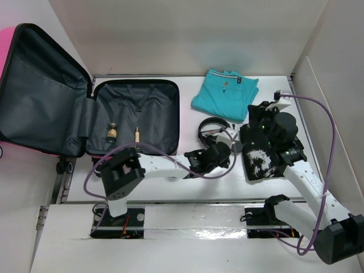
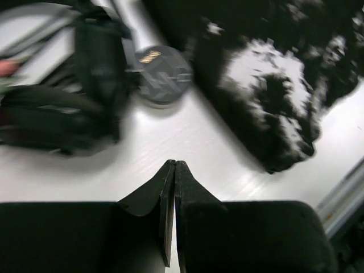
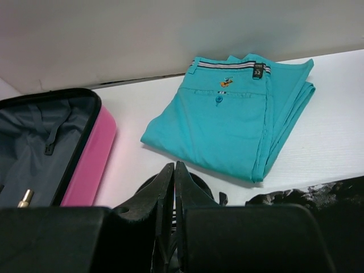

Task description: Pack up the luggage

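Observation:
The luggage [image 1: 153, 111] lies open at the left, its dark grey lining showing and its lid [image 1: 40, 96] leaning back; its pink wall [image 3: 88, 159] shows in the right wrist view. My left gripper [image 1: 226, 151] [image 2: 175, 165] is shut on nothing, low over the white table between black headphones [image 1: 213, 128] [image 2: 85, 85] and a black-and-white garment [image 1: 263, 156] [image 2: 273, 96]. My right gripper [image 1: 250, 129] [image 3: 174, 166] hangs at the garment's far end, jaws together, pointing toward the teal trousers. I see nothing held between its tips.
Folded teal trousers [image 1: 224, 94] [image 3: 233, 119] lie at the back of the table. A small brush [image 1: 112, 132] and a little gold object [image 1: 136, 133] [image 3: 25, 198] rest in the luggage. White walls close in the back and right.

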Robot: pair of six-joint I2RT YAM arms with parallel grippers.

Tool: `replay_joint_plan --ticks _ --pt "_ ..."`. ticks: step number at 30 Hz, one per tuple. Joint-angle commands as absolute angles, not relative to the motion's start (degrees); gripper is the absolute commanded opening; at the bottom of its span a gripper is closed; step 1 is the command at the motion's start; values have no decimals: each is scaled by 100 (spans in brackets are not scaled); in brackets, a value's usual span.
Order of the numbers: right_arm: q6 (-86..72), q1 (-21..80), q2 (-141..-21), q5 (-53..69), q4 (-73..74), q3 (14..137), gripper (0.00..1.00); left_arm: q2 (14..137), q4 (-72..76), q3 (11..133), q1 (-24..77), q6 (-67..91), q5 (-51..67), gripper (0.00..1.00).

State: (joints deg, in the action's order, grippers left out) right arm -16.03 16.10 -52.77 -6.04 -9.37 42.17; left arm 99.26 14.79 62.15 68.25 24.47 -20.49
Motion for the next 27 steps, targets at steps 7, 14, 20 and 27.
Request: replay_joint_plan --ticks 7,14,20,27 --pt "-1564 1617 -5036 -905 -1002 4307 10 11257 1636 7680 6961 2320 -1291 35" --pt "-1556 1564 -5018 -932 -993 4298 13 12129 879 8473 6829 2426 -1441 66" --pt "-1564 1564 -5080 -826 -1028 4307 12 12059 818 8191 6829 2496 -1933 69" --pt "-1573 1564 -5098 -712 -1046 4307 13 12549 739 8690 6627 2338 -1969 81"
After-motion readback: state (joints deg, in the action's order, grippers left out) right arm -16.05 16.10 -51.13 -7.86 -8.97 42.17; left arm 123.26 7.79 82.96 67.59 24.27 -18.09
